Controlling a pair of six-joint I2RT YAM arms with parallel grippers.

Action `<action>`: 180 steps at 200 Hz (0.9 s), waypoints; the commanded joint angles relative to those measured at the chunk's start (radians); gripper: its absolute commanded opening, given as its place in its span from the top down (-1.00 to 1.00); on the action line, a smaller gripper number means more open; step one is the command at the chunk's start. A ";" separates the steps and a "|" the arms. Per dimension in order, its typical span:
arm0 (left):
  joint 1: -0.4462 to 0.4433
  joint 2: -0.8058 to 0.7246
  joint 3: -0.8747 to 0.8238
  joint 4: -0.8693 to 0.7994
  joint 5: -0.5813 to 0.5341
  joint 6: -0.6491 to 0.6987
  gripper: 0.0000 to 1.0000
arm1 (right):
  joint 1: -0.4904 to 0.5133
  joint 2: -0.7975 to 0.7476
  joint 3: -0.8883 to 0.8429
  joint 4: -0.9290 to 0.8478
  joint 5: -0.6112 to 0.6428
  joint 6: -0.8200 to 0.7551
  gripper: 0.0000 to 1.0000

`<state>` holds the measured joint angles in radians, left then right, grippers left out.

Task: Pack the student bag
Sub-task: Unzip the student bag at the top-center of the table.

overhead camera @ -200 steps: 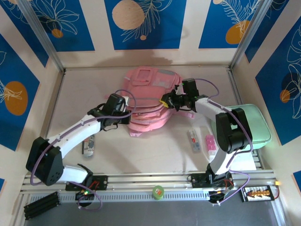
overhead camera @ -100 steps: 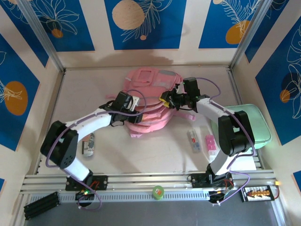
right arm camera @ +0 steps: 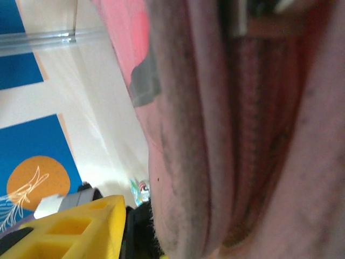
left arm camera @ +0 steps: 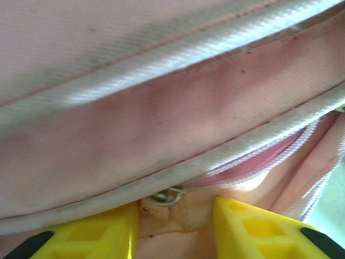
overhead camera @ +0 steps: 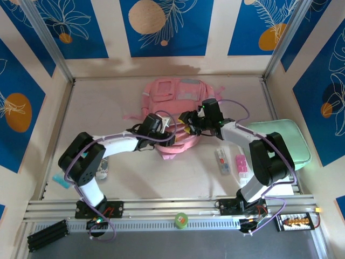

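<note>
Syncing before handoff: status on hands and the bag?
Left hand fingers apart, straddling a zipper ring on the pink backpack. Right hand at its near edge, grip unclear. Mint-green case off right, outside the bag.

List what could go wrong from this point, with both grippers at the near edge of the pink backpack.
1. The left gripper stands open astride a small metal ring among seams of the student bag; closing may pinch fabric instead.
2. The right gripper sits close beside it at the bag's near edge; they could bump.
3. The bag is soft, so a pull may drag it rather than open it.
</note>
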<state>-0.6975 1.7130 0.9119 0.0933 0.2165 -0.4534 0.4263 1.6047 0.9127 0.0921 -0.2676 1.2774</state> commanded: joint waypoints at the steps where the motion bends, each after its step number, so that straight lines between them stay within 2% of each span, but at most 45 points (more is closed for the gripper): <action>1: -0.037 0.030 -0.028 0.112 0.012 -0.076 0.21 | 0.036 -0.026 -0.023 0.054 0.085 0.068 -0.02; 46: -0.046 -0.018 -0.062 0.145 -0.042 -0.089 0.20 | 0.067 -0.024 -0.046 0.102 0.194 0.120 0.01; 57: -0.044 -0.043 -0.066 0.133 -0.055 -0.084 0.19 | 0.074 -0.035 -0.048 0.103 0.223 0.129 0.13; 77: -0.032 -0.102 -0.076 0.094 -0.077 -0.065 0.12 | 0.070 -0.068 -0.049 0.102 0.251 0.121 0.47; 100: 0.002 -0.177 -0.082 0.023 -0.077 -0.038 0.06 | 0.044 -0.104 -0.031 0.106 0.198 0.087 0.69; 145: 0.083 -0.232 -0.069 -0.030 0.049 0.010 -0.04 | 0.016 -0.138 0.016 0.072 0.082 0.060 0.74; 166: 0.089 -0.223 -0.051 -0.034 0.087 0.031 -0.02 | 0.005 -0.137 0.030 0.072 0.029 0.072 0.74; 180: 0.090 -0.208 -0.040 -0.022 0.154 0.021 0.04 | -0.001 -0.130 0.041 0.071 0.005 0.077 0.74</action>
<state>-0.6094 1.4895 0.8387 0.0864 0.2447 -0.4595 0.4355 1.5150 0.8917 0.1238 -0.1677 1.3701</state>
